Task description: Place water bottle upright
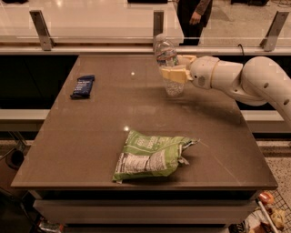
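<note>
Your gripper (176, 68) is releasing the bottle (165, 51), slightly tilted, at the counter's (91, 136) far right. The green bag (152, 154) and blue packet (83, 86) lie well apart from it.

Arm (254, 79) in from R, gripper (175, 67) mid-air, releasing water bottle (165, 51).

Brown table (91, 136), one; behind it a glass railing (104, 45) on metal posts (41, 30), with pale glossy floor (113, 13) beyond.
</note>
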Available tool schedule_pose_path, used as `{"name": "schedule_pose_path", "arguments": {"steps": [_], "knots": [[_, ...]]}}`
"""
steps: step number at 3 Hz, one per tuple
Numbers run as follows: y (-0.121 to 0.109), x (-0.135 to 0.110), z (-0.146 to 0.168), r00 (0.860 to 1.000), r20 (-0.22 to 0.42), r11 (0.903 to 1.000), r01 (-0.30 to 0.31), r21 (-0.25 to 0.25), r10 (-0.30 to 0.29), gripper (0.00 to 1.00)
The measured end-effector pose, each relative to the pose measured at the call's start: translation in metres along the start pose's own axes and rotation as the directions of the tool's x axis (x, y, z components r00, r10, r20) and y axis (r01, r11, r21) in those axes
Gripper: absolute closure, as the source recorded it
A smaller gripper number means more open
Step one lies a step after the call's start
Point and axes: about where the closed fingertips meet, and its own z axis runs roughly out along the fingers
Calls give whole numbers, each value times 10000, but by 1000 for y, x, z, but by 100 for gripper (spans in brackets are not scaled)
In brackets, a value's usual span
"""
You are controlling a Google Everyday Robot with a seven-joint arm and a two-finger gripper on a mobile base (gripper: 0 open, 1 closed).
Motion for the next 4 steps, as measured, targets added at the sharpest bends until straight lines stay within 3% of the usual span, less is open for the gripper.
{"name": "schedule_pose_path", "arguments": {"steps": [3, 4], "knots": [[2, -1, 3, 10000, 7, 10000, 2, -49, -2, 14], [4, -1, 5, 10000, 13, 10000, 3, -92, -3, 0]]}}
